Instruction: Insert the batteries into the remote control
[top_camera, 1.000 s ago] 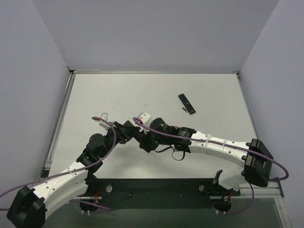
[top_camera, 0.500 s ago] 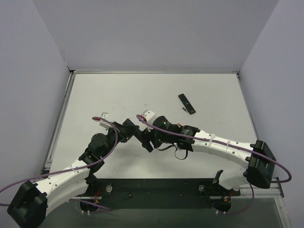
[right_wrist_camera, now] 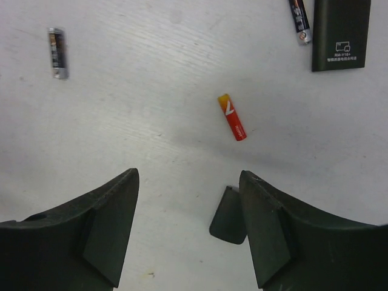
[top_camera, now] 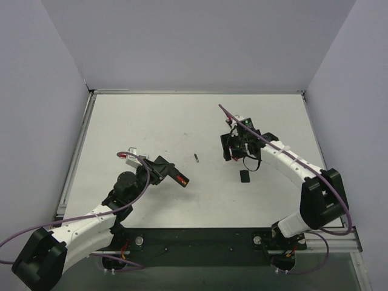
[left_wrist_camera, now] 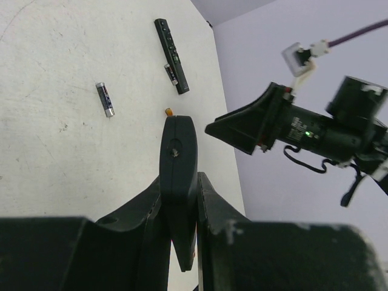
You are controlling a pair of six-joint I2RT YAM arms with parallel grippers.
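Observation:
My left gripper (top_camera: 171,165) (left_wrist_camera: 180,182) is shut on a black remote control (left_wrist_camera: 177,157), held on edge above the table, with red showing at its end (top_camera: 181,180). A dark grey battery (top_camera: 196,158) (left_wrist_camera: 105,99) (right_wrist_camera: 57,53) lies on the table beyond it. My right gripper (top_camera: 234,148) (right_wrist_camera: 188,182) hangs open and empty over a red battery (right_wrist_camera: 232,117). A second dark battery (right_wrist_camera: 298,21) (left_wrist_camera: 170,73) lies against a second slim black remote (right_wrist_camera: 341,33) (left_wrist_camera: 171,54).
A small black cover piece (top_camera: 244,176) (right_wrist_camera: 229,215) lies flat on the table by my right finger. Grey walls close the table (top_camera: 145,121) on the left, the back and the right. The arm bases sit on a dark rail (top_camera: 200,239) at the near edge.
My left gripper has shut on the remote. My right gripper has opened and swung from the centre to the right. A grey battery and the black cover now show on the table.

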